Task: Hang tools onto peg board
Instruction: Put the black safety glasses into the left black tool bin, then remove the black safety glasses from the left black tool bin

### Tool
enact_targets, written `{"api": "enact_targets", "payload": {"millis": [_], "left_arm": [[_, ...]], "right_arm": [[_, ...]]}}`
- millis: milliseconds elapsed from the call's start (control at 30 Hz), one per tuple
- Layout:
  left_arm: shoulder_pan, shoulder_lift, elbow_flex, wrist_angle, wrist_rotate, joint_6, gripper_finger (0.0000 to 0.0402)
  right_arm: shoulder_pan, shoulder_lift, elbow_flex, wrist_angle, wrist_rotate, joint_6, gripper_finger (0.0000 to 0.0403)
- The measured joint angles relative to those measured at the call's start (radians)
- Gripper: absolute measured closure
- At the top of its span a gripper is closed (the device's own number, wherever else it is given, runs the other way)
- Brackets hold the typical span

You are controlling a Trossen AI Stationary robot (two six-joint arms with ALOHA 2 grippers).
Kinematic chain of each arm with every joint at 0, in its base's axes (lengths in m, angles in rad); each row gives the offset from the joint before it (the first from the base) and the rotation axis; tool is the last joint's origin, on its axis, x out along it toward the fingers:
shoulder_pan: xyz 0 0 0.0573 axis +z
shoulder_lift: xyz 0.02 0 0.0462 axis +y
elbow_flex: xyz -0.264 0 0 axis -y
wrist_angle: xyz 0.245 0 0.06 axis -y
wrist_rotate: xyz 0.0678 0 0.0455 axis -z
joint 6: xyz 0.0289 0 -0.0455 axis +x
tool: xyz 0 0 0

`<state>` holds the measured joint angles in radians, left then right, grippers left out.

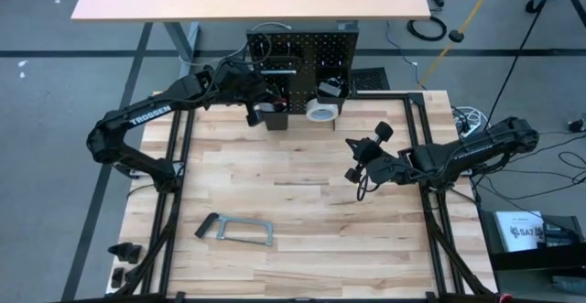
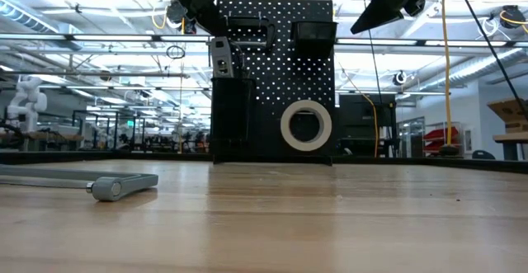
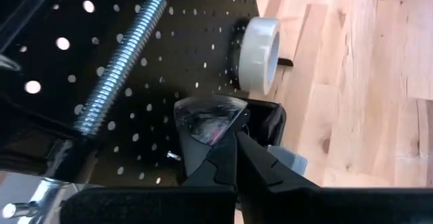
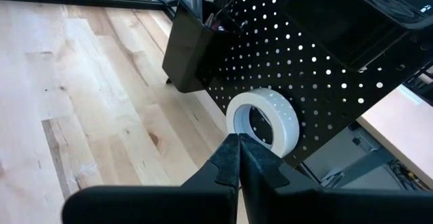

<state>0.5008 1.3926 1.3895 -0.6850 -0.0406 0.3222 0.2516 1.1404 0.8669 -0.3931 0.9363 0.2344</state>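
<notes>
The left gripper [image 1: 254, 113] is held at the peg board [image 1: 320, 51], fingers clenched empty; hung tools could be knocked loose. The right gripper's [image 1: 355, 161] fingers are clenched too.

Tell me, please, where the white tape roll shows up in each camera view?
High view: tape roll at the peg board's foot, top centre.
Low view: roll centre, on the board's lower right.
Left wrist view: upper middle.
Right wrist view: centre.
Shared landmark: the peg board.
</notes>
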Motion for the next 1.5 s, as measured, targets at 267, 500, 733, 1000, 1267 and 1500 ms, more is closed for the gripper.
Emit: {"api": "enact_targets", "payload": {"millis": [267, 500, 733, 1000, 1267, 1500], "left_arm": [[0.039, 0.008, 0.0, 0.001, -0.001, -0.001, 0.0401], [0.062, 0.05, -0.001, -0.002, 0.006, -0.001, 0.0401], [0.064, 0.028, 0.005, 0.057, 0.006, 0.0, 0.0401], [0.069, 0.024, 0.054, 0.038, 0.052, -0.002, 0.0402], [0.066, 0.024, 0.058, -0.016, 0.091, -0.002, 0.0402], [0.059, 0.017, 0.058, -0.021, 0.091, -0.001, 0.0402]], "right_arm": [[0.0, 0.0, 0.0, 0.0, -0.003, 0.0, 0.0403], [0.0, 0.0, 0.0, 0.005, -0.026, 0.0, 0.0403], [0.0, 0.0, 0.0, 0.007, -0.026, -0.007, 0.0403], [0.0, 0.0, 0.0, 0.008, -0.026, -0.011, 0.0403], [0.0, 0.0, 0.0, 0.008, -0.026, -0.011, 0.0403], [0.0, 0.0, 0.0, 0.008, -0.026, -0.011, 0.0403]]}}
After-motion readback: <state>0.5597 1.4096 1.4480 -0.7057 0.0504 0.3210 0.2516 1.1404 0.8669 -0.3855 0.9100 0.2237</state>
